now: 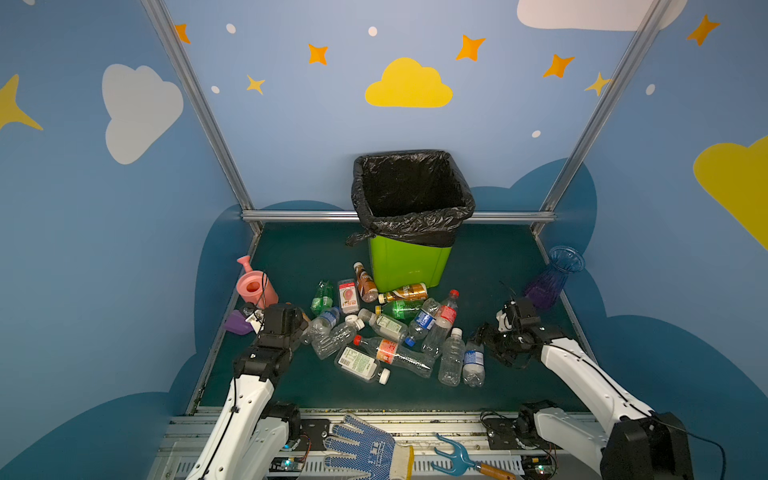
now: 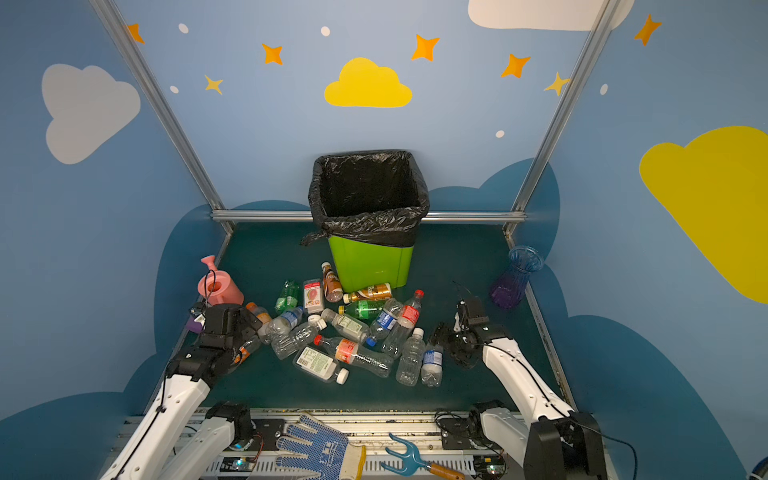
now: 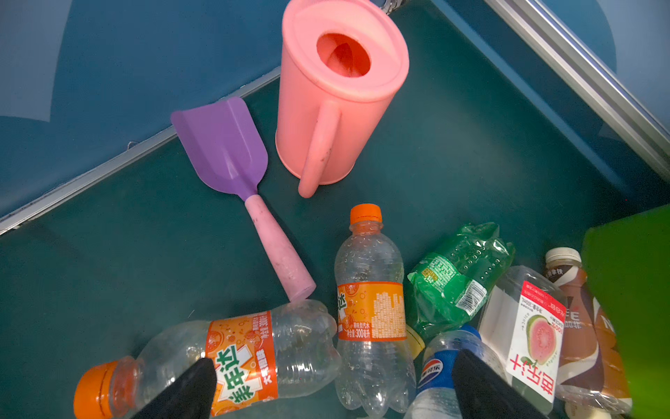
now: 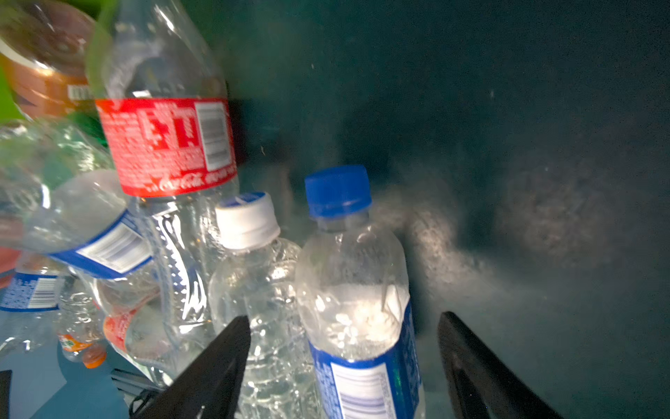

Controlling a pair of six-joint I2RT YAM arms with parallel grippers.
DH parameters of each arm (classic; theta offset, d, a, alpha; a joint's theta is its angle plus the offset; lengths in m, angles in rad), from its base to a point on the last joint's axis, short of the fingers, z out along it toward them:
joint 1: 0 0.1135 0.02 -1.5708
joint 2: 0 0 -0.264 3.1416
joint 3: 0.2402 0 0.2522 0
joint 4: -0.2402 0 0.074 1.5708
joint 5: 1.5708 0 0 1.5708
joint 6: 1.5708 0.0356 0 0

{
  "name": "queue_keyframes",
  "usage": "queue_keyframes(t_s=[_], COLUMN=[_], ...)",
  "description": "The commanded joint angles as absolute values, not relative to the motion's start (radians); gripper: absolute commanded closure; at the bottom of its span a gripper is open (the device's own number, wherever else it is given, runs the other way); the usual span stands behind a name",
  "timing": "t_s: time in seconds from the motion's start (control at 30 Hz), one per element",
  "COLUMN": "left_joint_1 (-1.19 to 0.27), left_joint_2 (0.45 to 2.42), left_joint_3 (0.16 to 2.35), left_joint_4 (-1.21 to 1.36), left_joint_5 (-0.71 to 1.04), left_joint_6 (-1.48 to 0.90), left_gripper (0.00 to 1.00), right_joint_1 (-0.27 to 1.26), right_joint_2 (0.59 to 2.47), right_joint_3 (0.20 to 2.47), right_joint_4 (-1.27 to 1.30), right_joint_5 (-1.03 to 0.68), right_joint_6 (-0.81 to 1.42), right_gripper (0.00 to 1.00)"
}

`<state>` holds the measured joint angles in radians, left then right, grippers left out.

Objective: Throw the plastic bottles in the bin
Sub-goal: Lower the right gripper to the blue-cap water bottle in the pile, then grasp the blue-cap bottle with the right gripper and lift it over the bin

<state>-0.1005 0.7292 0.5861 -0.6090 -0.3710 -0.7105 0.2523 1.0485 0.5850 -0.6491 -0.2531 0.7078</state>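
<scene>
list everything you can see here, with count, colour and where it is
bottles: roughly sixteen, mostly clear, some green or brown, lying in a pile mid-table in front of the bin
bin: one, lime green with a black bag, back centre of the table
watering can: one, pink, left edge of the table
shovel: one, purple with a pink handle, beside the watering can
vase: one, blue-purple, right edge of the table
glove: one, blue and white, on the front rail
rake: one, blue with a wooden handle, on the front rail
table: one, dark green
left gripper: open, over the pile's left side
right gripper: open, jaws either side of a blue-capped bottle
</scene>
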Motion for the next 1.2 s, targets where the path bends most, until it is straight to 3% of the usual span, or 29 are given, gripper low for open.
queue_keyframes(t_s=[0.0,0.17,0.4,0.6,0.73,0.87,1.0,1.17], left_joint_1=[-0.103,-0.103,-0.103,-0.103,-0.103,-0.103,-0.103,-0.103], left_joint_2=[0.728,0.734,0.727,0.720,0.714,0.722,0.733,0.732], left_joint_3=[0.562,0.556,0.555,0.554,0.551,0.552,0.556,0.551], left_joint_4=[-0.588,-0.584,-0.580,-0.584,-0.577,-0.569,-0.559,-0.549], left_joint_5=[-0.362,-0.361,-0.364,-0.369,-0.371,-0.364,-0.356,-0.349], left_joint_6=[-0.697,-0.697,-0.691,-0.687,-0.681,-0.678,-0.676,-0.673], left_gripper=[0.00,0.00,0.00,0.00,0.00,0.00,0.00,0.00], right_joint_1=[0.295,0.328,0.354,0.354,0.350,0.300,0.150,0.047], right_joint_2=[1.020,1.029,1.078,1.080,1.010,0.989,1.050,1.084], right_joint_3=[0.553,0.510,0.466,0.492,0.579,0.790,1.170,1.535], right_joint_4=[-0.701,-0.700,-0.641,-0.640,-0.650,-0.650,-0.723,-0.621], right_joint_5=[-0.219,-0.199,-0.194,-0.150,-0.073,-0.047,-0.053,-0.067], right_joint_6=[0.745,0.772,0.790,0.784,0.775,0.653,0.513,0.466], right_gripper=[0.20,0.28,0.31,0.49,0.52,0.54,0.54,0.54])
